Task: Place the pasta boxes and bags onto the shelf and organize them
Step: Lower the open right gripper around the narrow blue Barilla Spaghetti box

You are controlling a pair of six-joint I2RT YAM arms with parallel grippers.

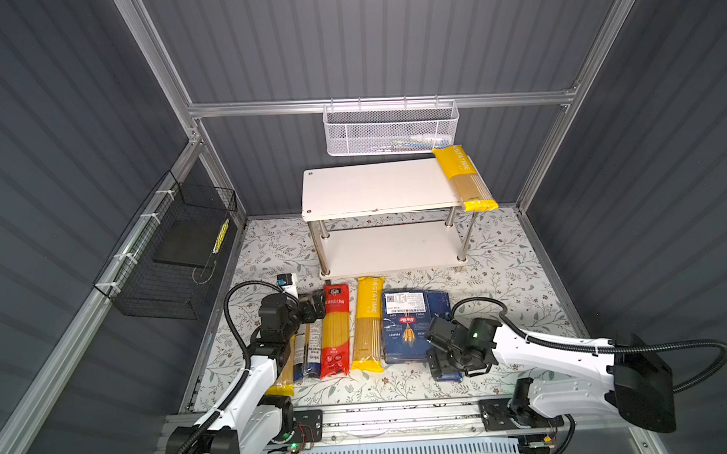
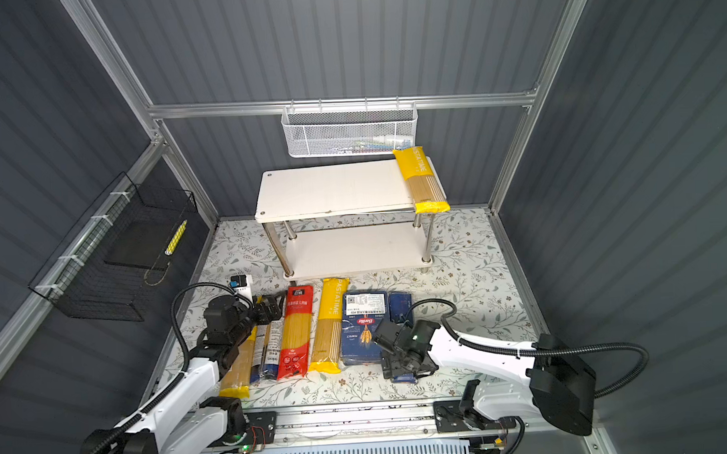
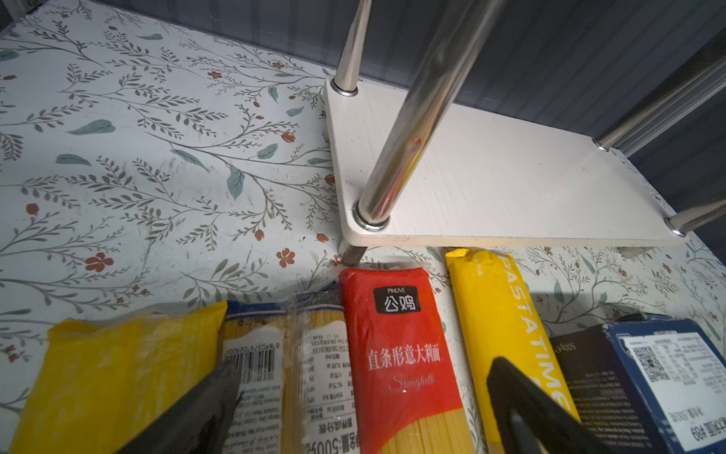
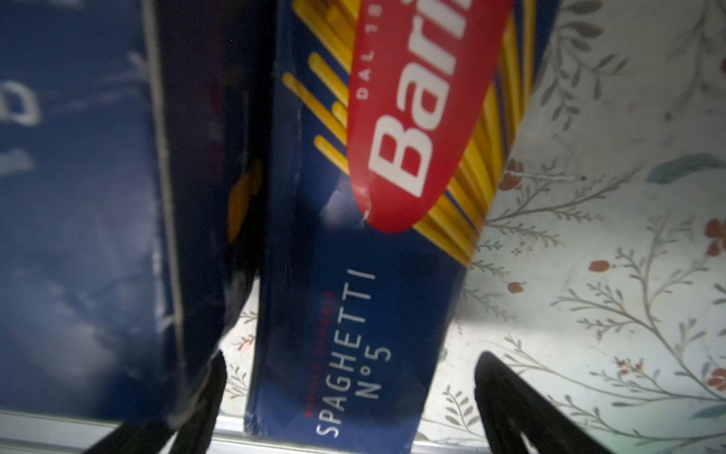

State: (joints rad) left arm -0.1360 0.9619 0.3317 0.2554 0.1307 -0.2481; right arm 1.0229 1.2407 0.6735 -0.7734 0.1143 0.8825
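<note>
The shelf stands at the back, with one yellow-ended bag across the right end of its top board. On the floral mat lie a yellow bag, a clear blue-labelled bag, a red bag and a yellow PASTATIME bag. Right of these lies the wide pasta box. My left gripper hangs open over the clear and red bags. The narrow SPAGHETTI box lies between the open fingers of my right gripper, with a gap on each side.
A white mesh basket hangs on the back rail above the shelf. On the left wall is a black wire basket. A small white device is mounted on the left arm. An aluminium rail borders the mat's near edge.
</note>
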